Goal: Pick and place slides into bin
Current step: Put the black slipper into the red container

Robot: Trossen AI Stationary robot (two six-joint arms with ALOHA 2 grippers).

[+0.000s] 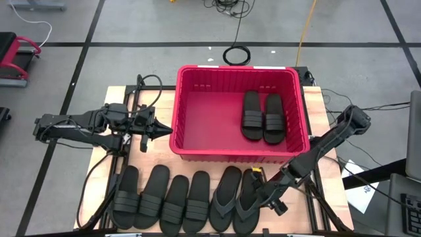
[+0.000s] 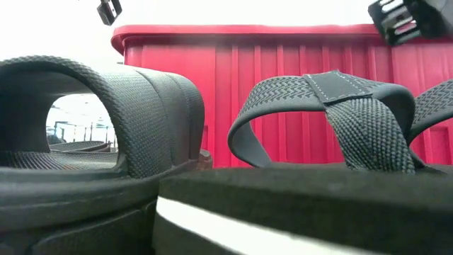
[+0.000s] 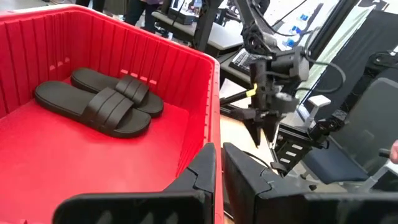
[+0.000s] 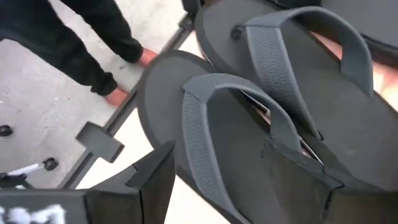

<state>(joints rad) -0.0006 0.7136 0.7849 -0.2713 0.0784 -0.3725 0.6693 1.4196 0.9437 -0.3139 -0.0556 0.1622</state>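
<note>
While left gripper waits shut (beside bin), right gripper gapes over flip-flops.

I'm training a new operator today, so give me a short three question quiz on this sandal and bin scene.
1. How many sandals lie in the red bin?
2. True or false: the right claw hangs over the thong flip-flops.
3. Which claw waits beside the bin's outer wall? A) left claw B) right claw

Key:
1. Two, a strapped pair side by side.
2. True; its jaws are open.
3. A; the left claw is shut and holds nothing.
</note>
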